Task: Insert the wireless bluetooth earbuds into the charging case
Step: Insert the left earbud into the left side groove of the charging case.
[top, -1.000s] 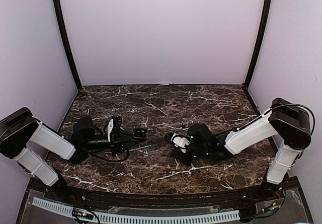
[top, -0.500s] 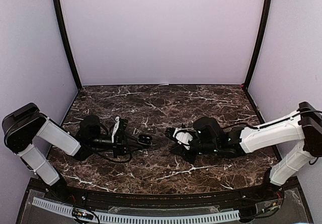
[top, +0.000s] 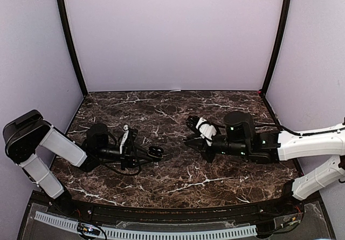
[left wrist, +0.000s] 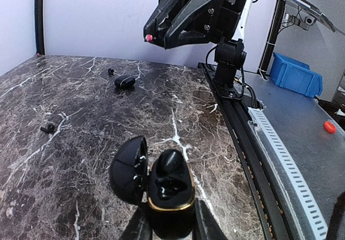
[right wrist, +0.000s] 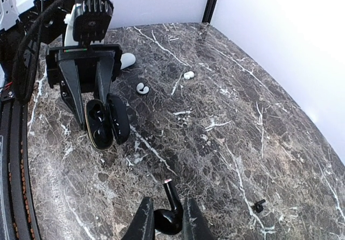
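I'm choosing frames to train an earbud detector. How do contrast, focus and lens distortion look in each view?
Top external: corner posts bow, lens distortion; charging case sinks into the dark table. Left wrist: that case sharp, mild sheen. Right wrist: black earbud in the right pincer crisp; white earbuds stand out.

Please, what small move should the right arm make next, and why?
Probably bring the right gripper toward the case and aim its earbud at a socket. The gripper is shut on a black earbud, the left gripper holds the case open facing it, and a gap of table lies between them.
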